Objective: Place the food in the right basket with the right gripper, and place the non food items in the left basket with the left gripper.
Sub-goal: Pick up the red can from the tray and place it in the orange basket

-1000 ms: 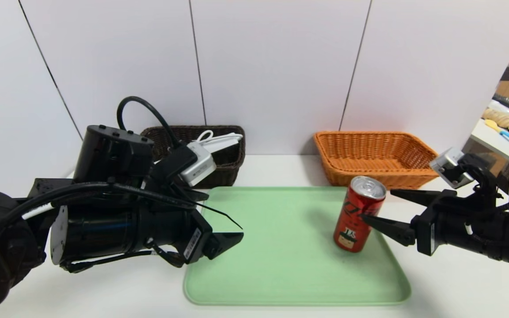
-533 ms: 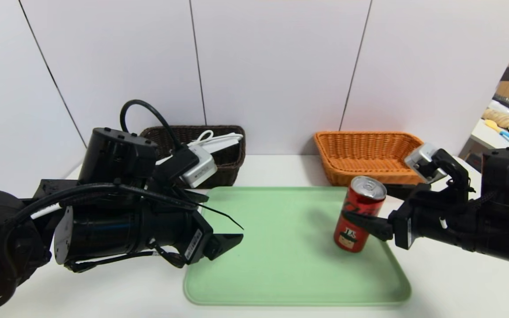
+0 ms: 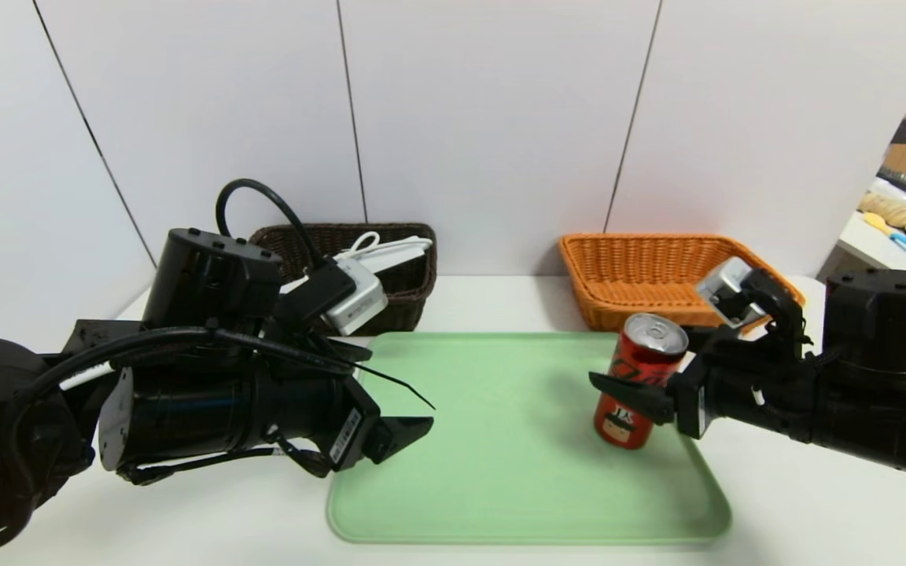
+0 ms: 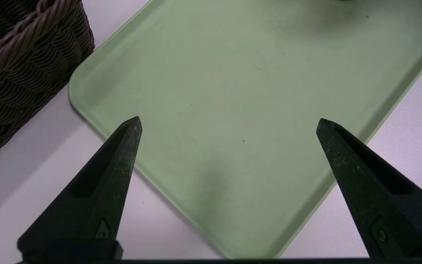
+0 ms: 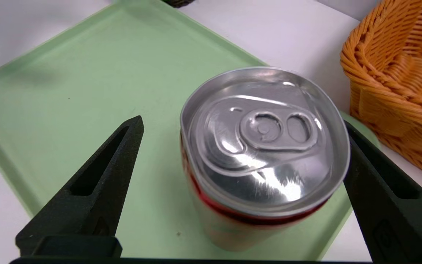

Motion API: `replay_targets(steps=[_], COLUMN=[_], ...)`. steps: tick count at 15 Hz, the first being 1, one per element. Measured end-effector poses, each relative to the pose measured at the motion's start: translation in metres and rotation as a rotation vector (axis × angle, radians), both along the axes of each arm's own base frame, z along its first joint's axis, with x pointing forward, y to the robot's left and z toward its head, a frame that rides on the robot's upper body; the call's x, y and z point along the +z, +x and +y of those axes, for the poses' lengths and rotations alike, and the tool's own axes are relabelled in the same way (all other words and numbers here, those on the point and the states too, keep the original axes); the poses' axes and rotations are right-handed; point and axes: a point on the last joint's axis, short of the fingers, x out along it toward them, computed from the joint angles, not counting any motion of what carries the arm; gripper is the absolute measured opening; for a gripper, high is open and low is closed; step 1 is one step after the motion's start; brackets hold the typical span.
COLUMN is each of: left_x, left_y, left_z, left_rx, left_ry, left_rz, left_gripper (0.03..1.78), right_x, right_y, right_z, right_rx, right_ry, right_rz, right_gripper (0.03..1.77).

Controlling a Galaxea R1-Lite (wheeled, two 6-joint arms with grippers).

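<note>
One slim red drink can with a silver top (image 3: 641, 380) stands upright on the pale green plastic tray (image 3: 500, 472), near the tray's right edge, seen from the head. The right gripper (image 3: 642, 376) straddles it, jaws wide and not yet closed. The orange woven wicker basket (image 3: 661, 275) waits beyond the tray's far right corner; the dark brown wicker basket (image 3: 402, 291) beyond the far left corner holds a white power strip (image 3: 390, 250).

The left wrist view shows the left gripper (image 4: 227, 123) gaping and empty over the tray's near left corner.

In the right wrist view the can (image 5: 264, 146) sits between the fingers (image 5: 97, 190). It looks smooth, rigid and thin-walled: a moderate squeeze mid-body seems best.
</note>
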Motion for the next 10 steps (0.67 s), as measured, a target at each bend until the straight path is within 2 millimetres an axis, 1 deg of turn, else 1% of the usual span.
replay_targets(steps=[4, 10], left_x=[-0.001, -0.003], left_y=[0.0, 0.002], left_z=[0.0, -0.001], left_rx=[0.002, 0.003], left_ry=[0.002, 0.007], left_rz=[0.003, 0.009], left_gripper=[1.69, 1.69], right_x=[-0.006, -0.013], right_y=[0.005, 0.003], right_z=[-0.002, -0.008], right_rx=[-0.024, -0.045], right_ry=[0.027, 0.027], right_rz=[0.014, 0.025], right_gripper=[1.71, 1.71])
